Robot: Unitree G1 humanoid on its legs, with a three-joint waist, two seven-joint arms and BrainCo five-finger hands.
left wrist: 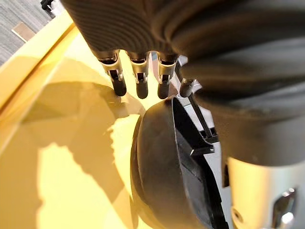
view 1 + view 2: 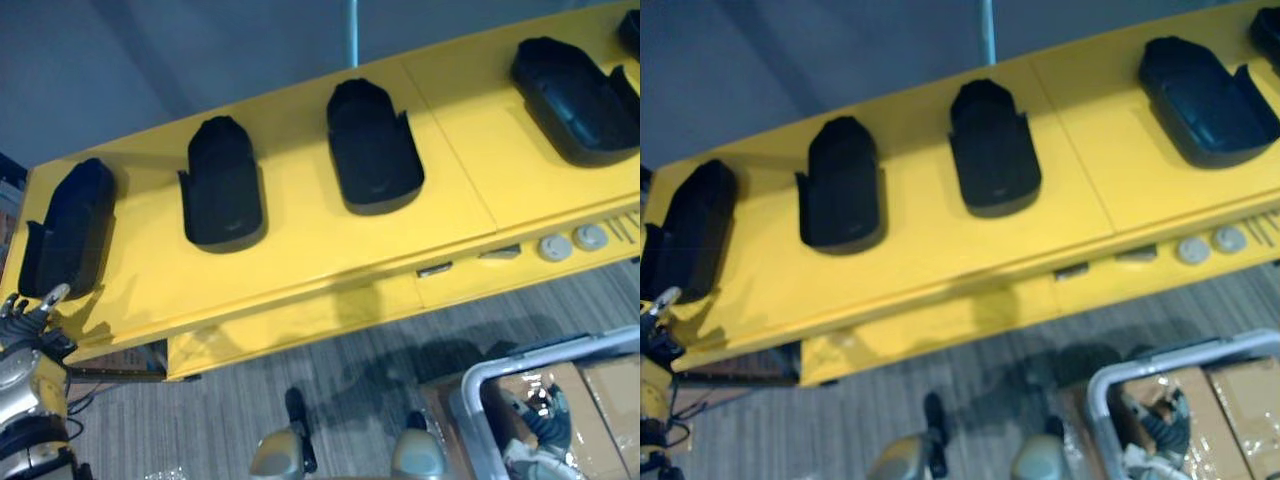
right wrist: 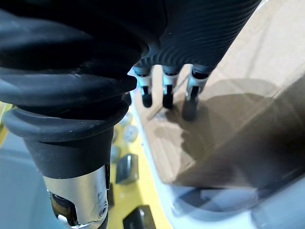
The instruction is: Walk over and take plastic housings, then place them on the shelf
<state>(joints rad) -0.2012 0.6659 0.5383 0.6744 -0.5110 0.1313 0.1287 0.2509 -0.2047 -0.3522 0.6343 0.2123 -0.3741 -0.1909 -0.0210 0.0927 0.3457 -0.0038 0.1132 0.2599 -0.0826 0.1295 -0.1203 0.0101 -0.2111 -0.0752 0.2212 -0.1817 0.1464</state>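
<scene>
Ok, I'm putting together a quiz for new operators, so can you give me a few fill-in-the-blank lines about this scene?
1. The black plastic housings lie in a row on a long surface coloured ___.
2. The left hand is beside the end housing on the row's ___ side.
3. The right hand holds its straight fingers over a box made of ___.

Missing words: yellow; left; cardboard.
</scene>
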